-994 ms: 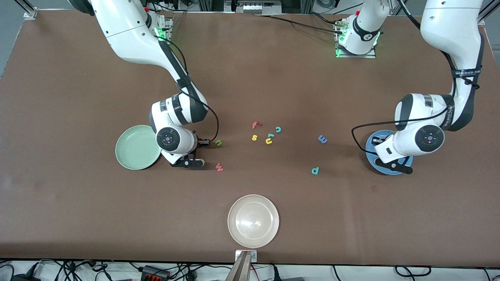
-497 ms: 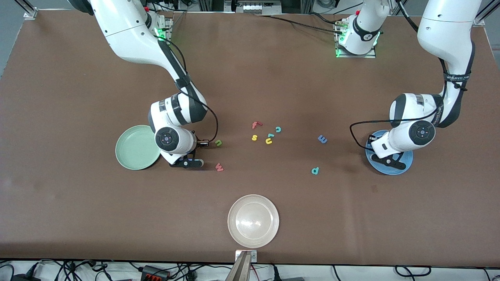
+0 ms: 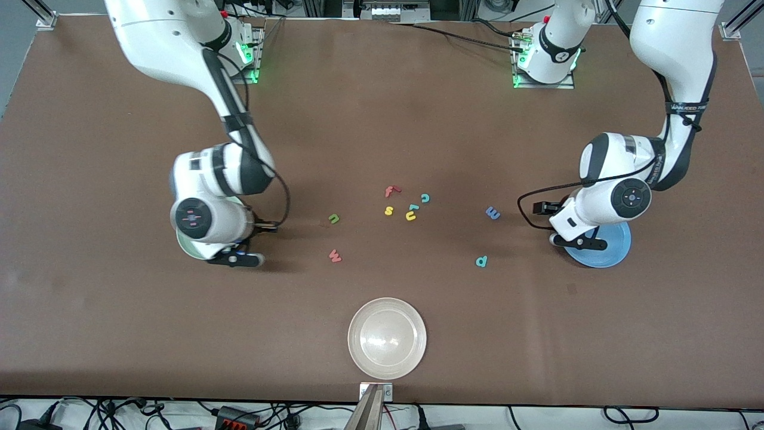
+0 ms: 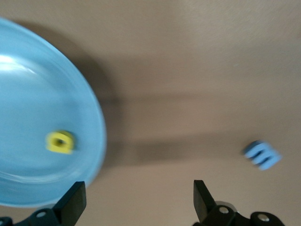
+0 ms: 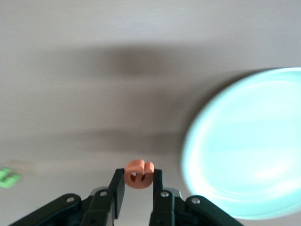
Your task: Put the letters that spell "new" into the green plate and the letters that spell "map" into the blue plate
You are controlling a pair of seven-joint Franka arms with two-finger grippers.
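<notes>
My right gripper (image 5: 138, 178) is shut on the orange e (image 5: 138, 173) just above the table, next to the rim of the green plate (image 5: 244, 146). In the front view the right wrist hides most of the green plate (image 3: 184, 246). The green n (image 3: 334, 218) and red w (image 3: 335, 256) lie on the table. My left gripper (image 4: 138, 188) is open and holds nothing, over the table at the edge of the blue plate (image 4: 33, 94). The yellow a (image 4: 59, 142) lies in that plate. The blue m (image 3: 492, 213) and teal p (image 3: 481, 261) lie between the blue plate (image 3: 612, 249) and the table's middle.
Spare letters sit near the table's middle: a red f (image 3: 391, 191), a yellow s (image 3: 388, 210), a yellow u (image 3: 410, 216) and a teal c (image 3: 425, 198). A whitish-beige plate (image 3: 387, 338) stands near the front camera's edge.
My right gripper shut and moved from beside the n toward the green plate. My left gripper opened over the blue plate and shifted off it toward the m.
</notes>
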